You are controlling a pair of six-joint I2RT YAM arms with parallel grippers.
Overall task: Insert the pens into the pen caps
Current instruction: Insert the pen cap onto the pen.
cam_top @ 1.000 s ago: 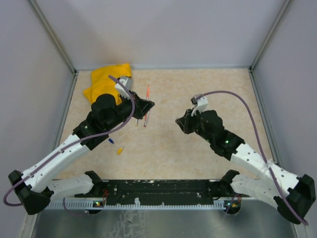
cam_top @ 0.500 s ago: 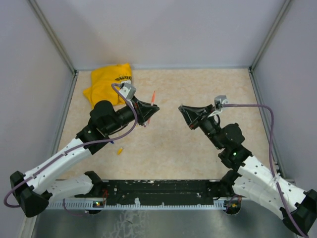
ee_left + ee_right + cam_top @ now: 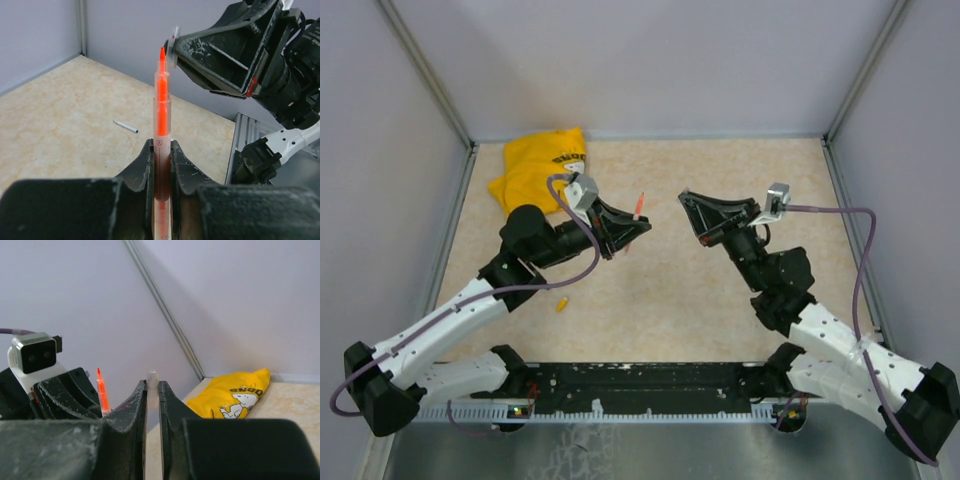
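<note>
My left gripper [image 3: 628,226] is shut on an orange-red pen [image 3: 161,100], lifted off the table with its bare tip pointing at the right gripper. In the left wrist view the barrel is clamped between both fingers [image 3: 145,165]. My right gripper [image 3: 152,386] is shut on a small pale, translucent pen cap [image 3: 152,376] that sticks out past its fingertips. In the top view the right gripper [image 3: 692,207] faces the left one across a short gap, and the pen's tip [image 3: 640,203] is close to the cap without touching. The orange pen [image 3: 102,392] also shows left of the cap.
A yellow cap [image 3: 561,303] lies on the table beside the left forearm. A thin grey pen [image 3: 125,126] lies on the table beyond the left gripper. A crumpled yellow cloth [image 3: 535,165] fills the back left corner. Grey walls enclose the table.
The right gripper rose and both swung to face each other. The left one carried the orange pen rightward; the right one turned its cap toward it, narrowing the gap.
</note>
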